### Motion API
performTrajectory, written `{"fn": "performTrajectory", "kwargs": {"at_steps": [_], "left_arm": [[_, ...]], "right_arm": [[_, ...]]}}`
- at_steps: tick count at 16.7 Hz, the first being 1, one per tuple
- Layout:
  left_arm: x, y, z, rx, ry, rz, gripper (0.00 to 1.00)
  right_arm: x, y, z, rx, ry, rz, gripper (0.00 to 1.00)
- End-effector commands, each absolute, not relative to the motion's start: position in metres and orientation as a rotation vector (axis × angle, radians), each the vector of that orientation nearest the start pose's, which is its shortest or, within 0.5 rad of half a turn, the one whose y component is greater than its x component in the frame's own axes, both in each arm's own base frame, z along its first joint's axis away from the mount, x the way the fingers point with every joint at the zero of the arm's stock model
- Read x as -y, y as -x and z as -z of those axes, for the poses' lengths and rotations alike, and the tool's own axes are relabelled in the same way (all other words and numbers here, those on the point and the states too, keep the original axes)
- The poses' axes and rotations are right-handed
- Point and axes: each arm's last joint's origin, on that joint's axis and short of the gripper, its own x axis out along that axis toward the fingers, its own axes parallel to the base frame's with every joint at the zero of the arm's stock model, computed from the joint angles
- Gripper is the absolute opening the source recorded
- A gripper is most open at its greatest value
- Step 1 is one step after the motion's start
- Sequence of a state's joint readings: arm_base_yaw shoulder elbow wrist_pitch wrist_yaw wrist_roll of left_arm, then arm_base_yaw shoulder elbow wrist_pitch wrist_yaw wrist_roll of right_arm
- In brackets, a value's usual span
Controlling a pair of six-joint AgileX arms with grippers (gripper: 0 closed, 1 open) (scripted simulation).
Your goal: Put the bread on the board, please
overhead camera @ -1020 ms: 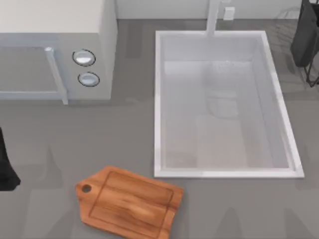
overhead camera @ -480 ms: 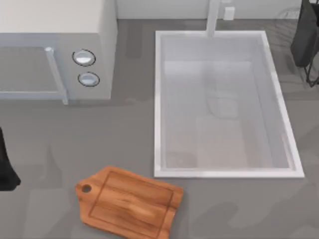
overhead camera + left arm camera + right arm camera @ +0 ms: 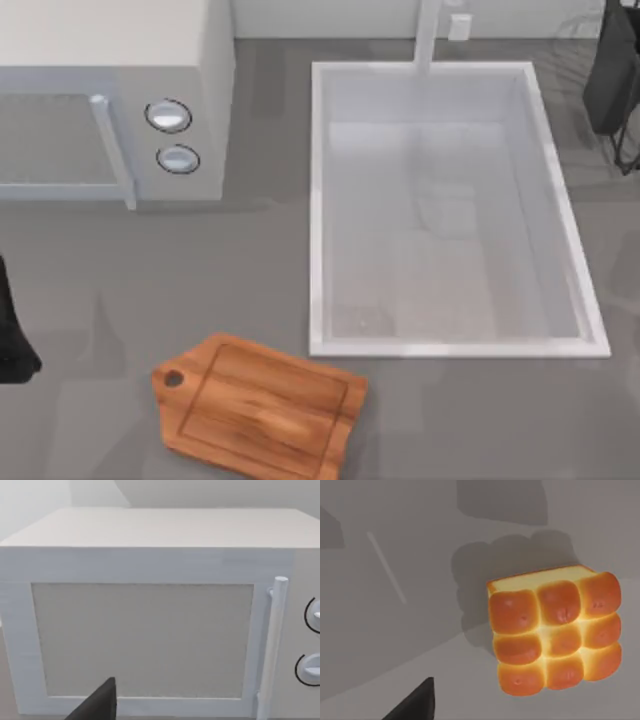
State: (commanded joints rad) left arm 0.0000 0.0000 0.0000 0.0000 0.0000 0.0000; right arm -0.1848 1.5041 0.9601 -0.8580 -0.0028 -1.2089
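The right wrist view shows the bread (image 3: 555,637) lying on the grey worktop (image 3: 395,555) untouched, while the right claw's opening cannot be told.

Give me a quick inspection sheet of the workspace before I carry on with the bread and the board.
Surface: grey countertop, with a white sink sunk into it at the right.
Job's things: the board lies flat near the front edge, nothing on it; the bread sits on grey surface under the right wrist camera, not gripped.
Clutter: nothing seen.
Grippers: a dark fingertip of the right gripper shows beside the bread; left arm parked at the left edge, facing the microwave.
Cables: nothing seen.
Surroundings: white microwave at back left; faucet behind the sink.
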Motion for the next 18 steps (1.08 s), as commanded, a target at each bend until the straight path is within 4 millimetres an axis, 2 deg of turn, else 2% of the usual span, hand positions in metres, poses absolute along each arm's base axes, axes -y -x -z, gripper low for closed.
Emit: {"fn": "performTrajectory", "kwargs": {"at_steps": [5, 12, 14, 18], "left_arm": [[0.001, -0.106, -0.160, 0.000, 0.000, 0.000, 1.00], [0.001, -0.106, -0.160, 0.000, 0.000, 0.000, 1.00], [0.001, -0.106, -0.160, 0.000, 0.000, 0.000, 1.00], [0.001, -0.106, -0.160, 0.000, 0.000, 0.000, 1.00]], "right_arm": [[0.060, -0.290, -0.174, -1.368, 0.905, -0.896, 1.00], [0.060, -0.292, -0.172, -1.369, 0.911, -0.912, 1.00], [0.060, -0.292, -0.161, -1.374, 0.906, -0.913, 1.00], [0.061, -0.295, -0.124, -1.364, 0.912, -0.903, 1.00]]}}
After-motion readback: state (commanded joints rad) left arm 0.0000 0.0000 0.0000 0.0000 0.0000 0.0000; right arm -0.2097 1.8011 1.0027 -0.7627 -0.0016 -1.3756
